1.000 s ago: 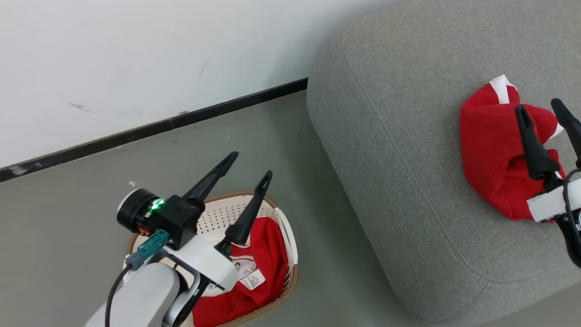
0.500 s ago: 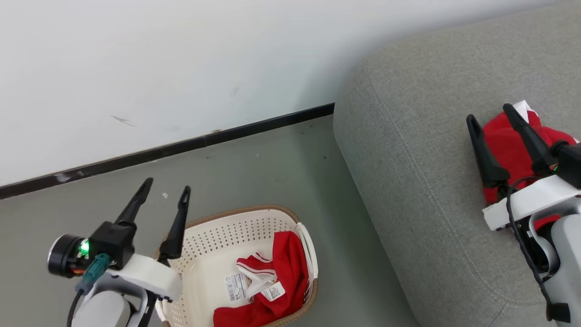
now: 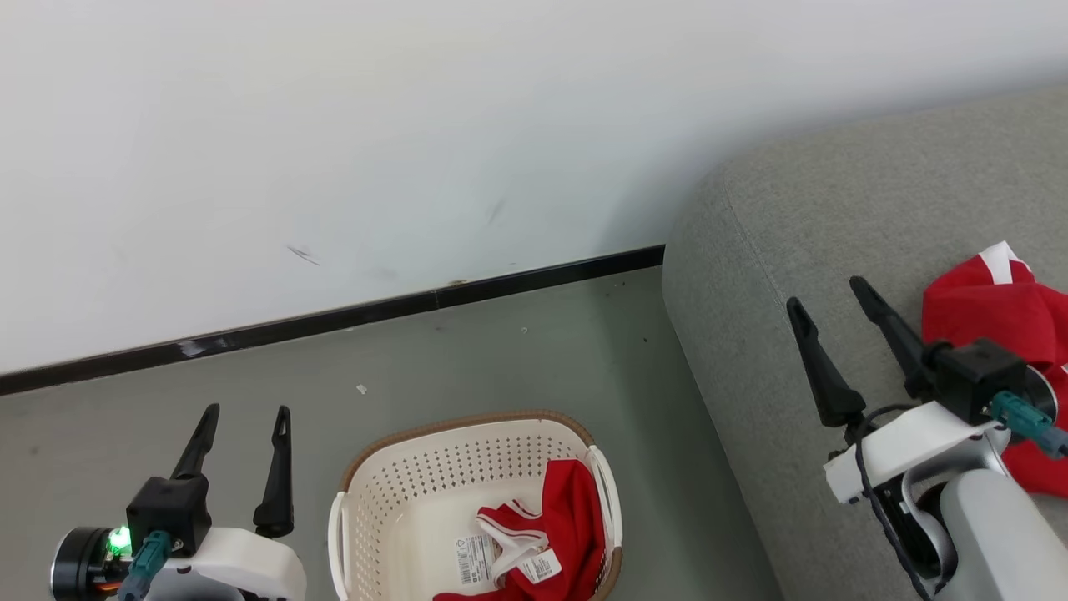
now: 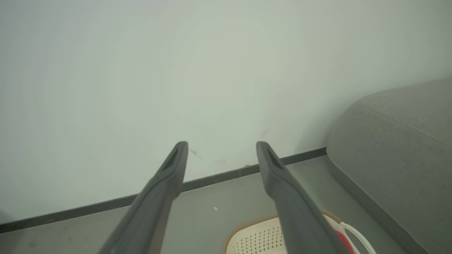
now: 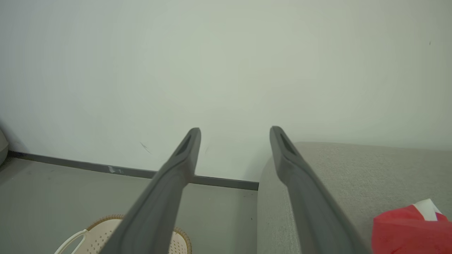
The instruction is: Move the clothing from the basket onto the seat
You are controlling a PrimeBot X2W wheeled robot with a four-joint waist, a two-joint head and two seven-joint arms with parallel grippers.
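One red garment (image 3: 993, 321) with white trim lies bunched on the grey seat (image 3: 876, 217) at the right; it also shows in the right wrist view as the red garment (image 5: 411, 225). Another red and white piece (image 3: 567, 526) with white tags lies in the cream basket (image 3: 434, 467) on the floor. My right gripper (image 3: 826, 294) is open above the seat, left of the garment there, holding nothing. Left of the basket, my left gripper (image 3: 246, 411) is open over the floor, empty. The basket rim (image 4: 247, 234) and the seat (image 4: 399, 148) show in the left wrist view.
A white wall (image 3: 334, 125) with a black baseboard (image 3: 334, 319) runs behind the basket and seat. Grey floor (image 3: 517, 359) lies between basket, wall and seat. The seat's rounded corner (image 3: 692, 225) stands close to the basket's right side.
The head camera has tilted up and shifted, so everything slid down and right. My left gripper came off the basket to its left side. My right gripper drew left, away from the garment on the seat.
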